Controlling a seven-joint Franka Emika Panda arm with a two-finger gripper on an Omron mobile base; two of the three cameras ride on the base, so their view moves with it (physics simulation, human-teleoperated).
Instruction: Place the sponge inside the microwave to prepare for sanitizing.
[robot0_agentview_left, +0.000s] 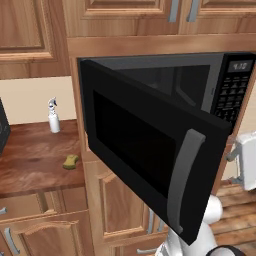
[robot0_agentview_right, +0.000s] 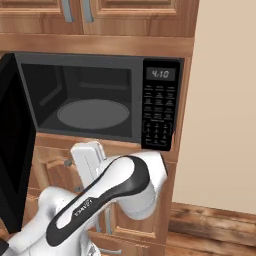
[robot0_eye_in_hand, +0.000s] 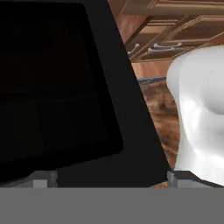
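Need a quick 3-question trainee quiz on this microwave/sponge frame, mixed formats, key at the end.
1. True or false: the microwave door is open.
2. Where does the sponge lie? A) on the turntable B) on the wooden counter to the left of the microwave C) in the gripper
3. Fill in: the white object standing at the back of the counter is a spray ____.

Key:
1. True; the door swings out to the left and the cavity is exposed.
2. B; it sits near the counter's right end, and nothing lies on the turntable.
3. bottle
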